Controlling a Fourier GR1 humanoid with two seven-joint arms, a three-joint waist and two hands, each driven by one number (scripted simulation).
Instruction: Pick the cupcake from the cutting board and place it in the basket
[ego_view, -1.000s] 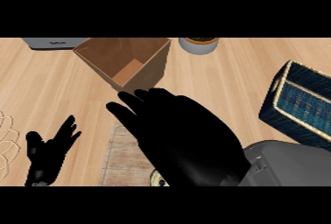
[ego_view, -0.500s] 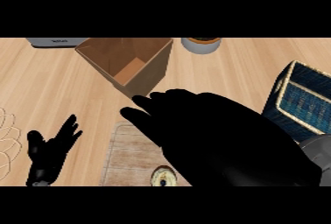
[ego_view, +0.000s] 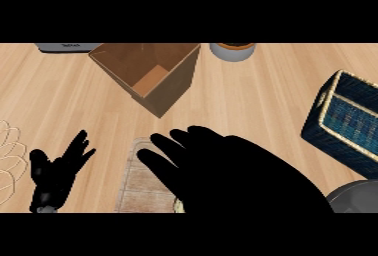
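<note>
My right hand (ego_view: 229, 175) fills the lower middle of the head view, open, with its fingers spread over the cutting board (ego_view: 140, 175). Most of that pale wooden board is hidden under it. Only a pale sliver of the cupcake (ego_view: 178, 205) peeks out below the palm at the bottom edge. A dark blue woven basket (ego_view: 347, 122) with a tan rim stands at the right edge. At the lower left my left hand (ego_view: 55, 172) rests open on the counter, fingers pointing up.
An open cardboard box (ego_view: 151, 72) stands at the back centre. To its left is a grey appliance (ego_view: 66, 47) and to its right a small round container (ego_view: 232, 51). A white wire rack (ego_view: 9, 160) shows at the left edge.
My right hand has moved down and right in the view, lower over the cutting board, and now covers nearly all of the cupcake. The left hand has stayed put.
</note>
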